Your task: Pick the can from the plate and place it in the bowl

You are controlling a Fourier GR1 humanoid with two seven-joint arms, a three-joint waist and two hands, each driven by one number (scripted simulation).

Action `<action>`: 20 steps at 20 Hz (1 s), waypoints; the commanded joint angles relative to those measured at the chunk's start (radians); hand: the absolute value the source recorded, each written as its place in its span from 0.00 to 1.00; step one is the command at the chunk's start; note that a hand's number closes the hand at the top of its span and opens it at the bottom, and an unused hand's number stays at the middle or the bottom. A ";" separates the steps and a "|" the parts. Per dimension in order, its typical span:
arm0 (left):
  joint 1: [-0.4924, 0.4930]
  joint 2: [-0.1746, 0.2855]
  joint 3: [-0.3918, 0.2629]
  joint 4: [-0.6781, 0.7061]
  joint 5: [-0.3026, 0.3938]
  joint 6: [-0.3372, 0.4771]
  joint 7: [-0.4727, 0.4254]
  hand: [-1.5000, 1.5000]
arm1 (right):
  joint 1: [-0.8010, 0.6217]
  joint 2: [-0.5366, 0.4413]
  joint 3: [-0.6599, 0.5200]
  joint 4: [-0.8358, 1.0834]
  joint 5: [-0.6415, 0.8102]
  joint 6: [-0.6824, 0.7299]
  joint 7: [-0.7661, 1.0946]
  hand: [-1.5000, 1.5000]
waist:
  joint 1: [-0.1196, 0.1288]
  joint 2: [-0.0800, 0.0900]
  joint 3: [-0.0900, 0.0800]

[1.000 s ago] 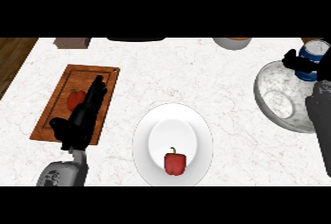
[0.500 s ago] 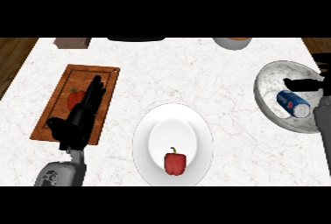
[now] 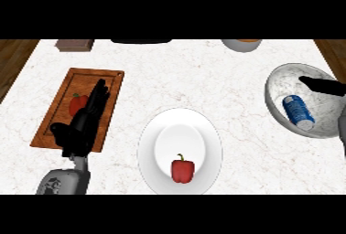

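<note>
In my head view the can (image 3: 297, 112) lies on its side inside the bowl (image 3: 277, 91), long axis running roughly toward and away from me. It is apart from my right hand (image 3: 326, 86), which hangs just beyond it, fingers straight, holding nothing. The plate (image 3: 150, 141) carries only a red pepper (image 3: 181, 169). My left hand (image 3: 76, 135) rests straight-fingered over the cutting board (image 3: 81, 80), well apart.

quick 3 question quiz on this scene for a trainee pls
1. True or false: the can lies in the bowl.
2. What is on the plate? A) a pepper B) a cup C) a spoon
3. Fill in: the left hand is over the wooden ___.

Key: 1 true; 2 A; 3 board.
</note>
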 commanded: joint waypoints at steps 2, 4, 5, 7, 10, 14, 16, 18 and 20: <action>0.049 0.023 0.011 -0.050 0.033 -0.043 -0.002 0.50 | 0.049 0.008 -0.024 -0.180 -0.062 0.006 0.073 0.00 | -0.001 -0.003 -0.001; -0.013 0.018 0.019 -0.005 0.016 -0.024 0.014 0.50 | 0.065 0.000 -0.082 -0.152 -0.141 -0.004 0.007 0.00 | 0.000 0.000 0.000; -0.027 -0.004 0.023 0.077 0.009 -0.009 -0.050 0.50 | 0.082 0.003 -0.065 -0.254 -0.143 0.036 0.087 0.00 | -0.007 -0.001 -0.001; 0.016 0.004 -0.005 -0.060 0.011 -0.017 0.041 0.50 | 0.115 -0.033 -0.156 -0.218 -0.255 0.062 0.003 0.00 | 0.000 -0.002 0.000; -0.005 0.026 0.029 -0.046 0.028 -0.027 0.052 0.50 | 0.181 0.003 -0.148 -0.407 -0.302 0.093 0.084 0.00 | -0.005 -0.002 0.000; -0.006 -0.004 0.004 0.000 -0.002 -0.006 0.027 0.50 | 0.374 0.032 -0.194 -0.503 -0.424 0.177 -0.019 0.00 | -0.008 -0.001 0.000; 0.049 0.022 0.012 -0.055 0.023 -0.044 0.013 0.50 | 0.426 0.065 -0.178 -0.617 -0.452 0.205 0.009 0.00 | -0.006 -0.002 0.000; 0.031 0.018 0.022 -0.016 0.012 -0.033 -0.024 0.50 | 0.494 0.101 -0.201 -0.619 -0.501 0.220 -0.078 0.00 | -0.006 -0.001 0.000; 0.003 0.002 0.019 -0.022 0.007 -0.017 0.004 0.50 | 0.498 0.101 -0.169 -0.660 -0.496 0.245 -0.019 0.00 | -0.003 -0.001 0.000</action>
